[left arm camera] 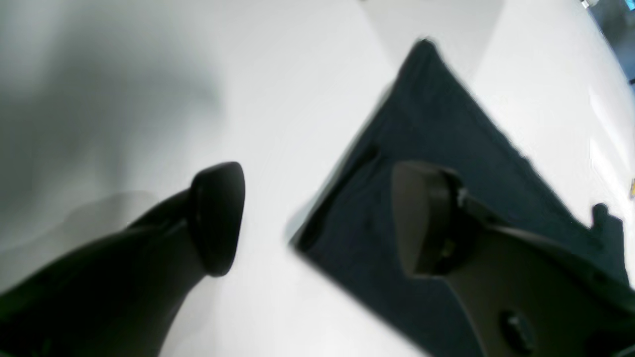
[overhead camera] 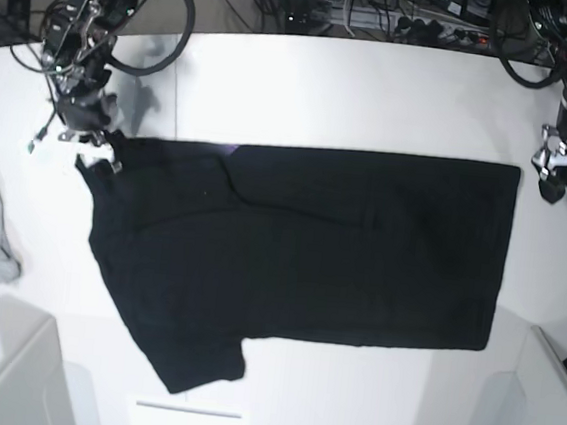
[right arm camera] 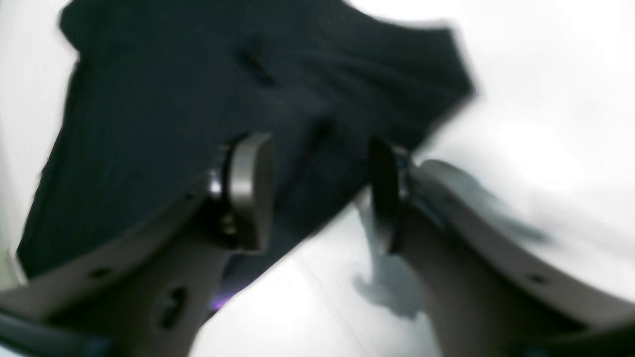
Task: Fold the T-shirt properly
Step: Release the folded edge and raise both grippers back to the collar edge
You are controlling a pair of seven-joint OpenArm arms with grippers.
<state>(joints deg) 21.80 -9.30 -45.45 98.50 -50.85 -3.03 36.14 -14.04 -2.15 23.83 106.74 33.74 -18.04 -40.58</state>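
With both the left gripper [left arm camera: 317,218] and right gripper [right arm camera: 317,191] spread and holding nothing, the T-shirt [overhead camera: 300,254] lies mid-table [overhead camera: 376,91], so I'd smooth its skewed sleeve end before regripping.

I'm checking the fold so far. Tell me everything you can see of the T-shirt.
The T-shirt is plain black, soft-looking cloth, lying flat and plain side up on the white table, long axis across the base view. One sleeve sticks out at the lower left; a sliver of purple shows at the shirt's upper edge. Neither gripper holds it.
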